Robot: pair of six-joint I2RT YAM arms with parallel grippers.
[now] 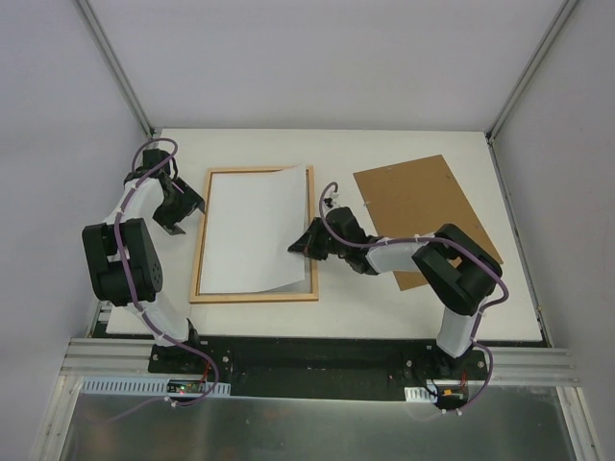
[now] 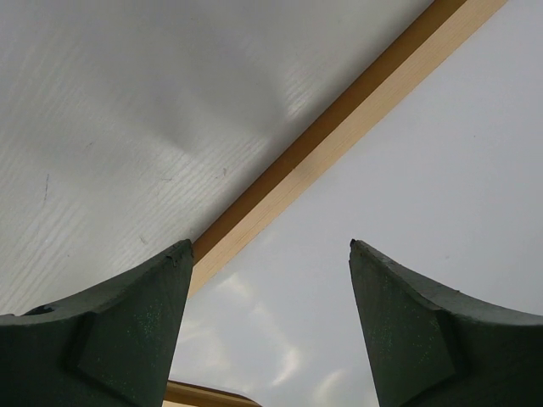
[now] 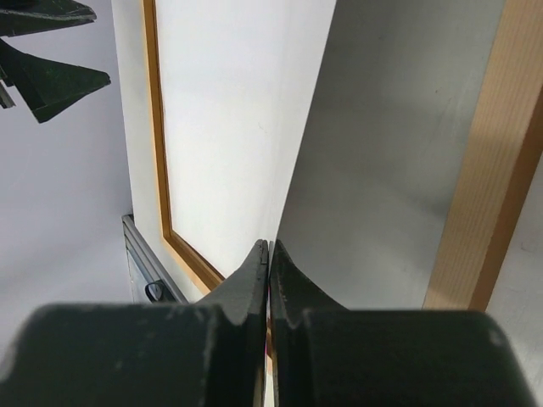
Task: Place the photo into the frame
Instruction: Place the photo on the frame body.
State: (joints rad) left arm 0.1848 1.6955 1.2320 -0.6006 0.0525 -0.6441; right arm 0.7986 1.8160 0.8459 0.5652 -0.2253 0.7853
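Note:
The wooden frame (image 1: 255, 295) lies flat on the table at centre left. The photo (image 1: 252, 230) lies in it white side up, its right edge lifted just inside the right rail. My right gripper (image 1: 300, 245) is shut on that lifted edge. In the right wrist view the sheet (image 3: 229, 127) runs between the closed jaws of that gripper (image 3: 269, 246), with the frame's rail (image 3: 492, 170) to the right. My left gripper (image 1: 183, 216) is open and empty at the frame's left rail. In the left wrist view the rail runs diagonally past this gripper's left fingertip.
A brown backing board (image 1: 423, 216) lies flat at the right of the table, behind my right arm. Grey walls enclose the table on three sides. A metal rail (image 1: 288, 360) runs along the near edge.

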